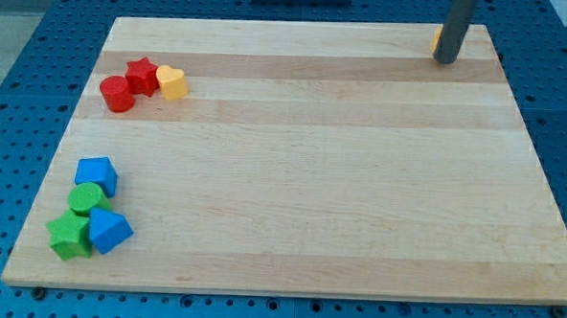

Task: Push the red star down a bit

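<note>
Rod upright | my tip (446, 61) top right (no claw) | red star (142, 75) far left

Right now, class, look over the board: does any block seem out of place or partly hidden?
One does. A yellow block sits alone at the view's top right, mostly hidden behind the rod, just left of my tip. The rest are grouped at the left: red star, red cylinder and yellow heart above, blue and green blocks below.

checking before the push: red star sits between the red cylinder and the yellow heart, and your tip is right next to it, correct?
Not quite. The red star does sit between the red cylinder and yellow heart, but my tip is far off at the view's top right, as the camera view shows.
</note>
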